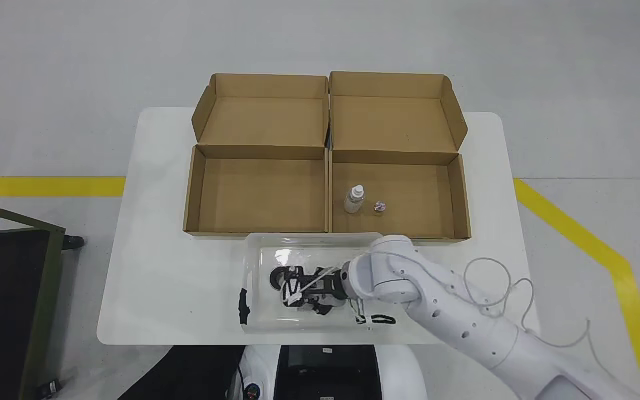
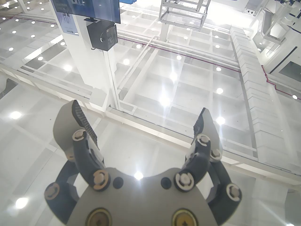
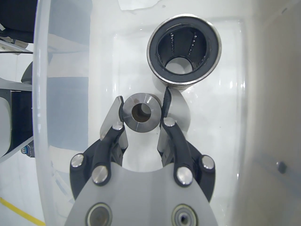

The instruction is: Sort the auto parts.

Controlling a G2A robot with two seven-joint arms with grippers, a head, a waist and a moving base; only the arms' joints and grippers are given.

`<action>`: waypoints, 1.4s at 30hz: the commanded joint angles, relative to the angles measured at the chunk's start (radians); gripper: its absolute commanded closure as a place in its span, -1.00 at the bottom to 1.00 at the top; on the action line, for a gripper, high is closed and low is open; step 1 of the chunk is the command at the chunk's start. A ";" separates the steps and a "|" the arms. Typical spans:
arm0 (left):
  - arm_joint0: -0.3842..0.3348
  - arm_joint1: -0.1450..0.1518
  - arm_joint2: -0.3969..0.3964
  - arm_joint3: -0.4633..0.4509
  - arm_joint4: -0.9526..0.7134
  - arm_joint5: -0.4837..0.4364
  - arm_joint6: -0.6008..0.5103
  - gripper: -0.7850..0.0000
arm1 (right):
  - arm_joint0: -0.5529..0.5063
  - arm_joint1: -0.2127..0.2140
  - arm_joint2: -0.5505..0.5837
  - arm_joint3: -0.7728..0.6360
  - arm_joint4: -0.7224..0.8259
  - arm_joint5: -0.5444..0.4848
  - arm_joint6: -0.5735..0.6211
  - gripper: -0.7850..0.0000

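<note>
Two grippers to report. First the right gripper (image 3: 143,104): sits down inside the clear bin (image 3: 40,71), clenched on a small steel bushing (image 3: 141,116), one pad (image 3: 165,103) on each flank, bore toward the wrist camera. Bushing on the bin floor or lifted: cannot tell. In the top view: near the bin's middle, with the right arm (image 1: 450,310) in over the bin's right wall.

Just beside the bushing, in the bin: a linear bearing (image 3: 184,52), larger, steel shell, black liner, rows of balls inside, open end toward the wrist camera. Fingertip right at its rim; cannot confirm contact.

At the bin's left wall: a black clip-like piece (image 1: 243,305). By the bin's near right corner: a dark loop (image 1: 382,320). Both too small to identify.

Then the left gripper (image 2: 140,108): released, jaws spread wide, aimed at a white grid with round lamps. Cannot place it relative to the bin.

Under the bin: white table (image 1: 150,200). Just beyond the bin's far wall: two open cardboard boxes side by side, touching, lids folded back on the side away from the bin. Beyond the bin's left half, left box (image 1: 200,195). Beyond the bin's right half, right box (image 1: 455,195), with a small white bottle-shaped part (image 1: 353,198) upright and a small round part (image 1: 379,207) just beside it, not touching.
</note>
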 commanded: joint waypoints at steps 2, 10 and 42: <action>0.000 0.000 0.000 0.000 0.000 0.000 0.000 -1.00 | -0.004 0.006 0.016 -0.026 0.004 -0.002 0.013 1.00; 0.000 0.000 0.000 0.000 0.000 0.000 0.000 -1.00 | -0.024 0.029 0.079 -0.088 0.026 0.006 0.040 1.00; 0.000 0.000 0.000 0.000 0.000 0.000 0.000 -1.00 | -0.096 0.087 0.353 -0.254 0.258 0.035 -0.147 1.00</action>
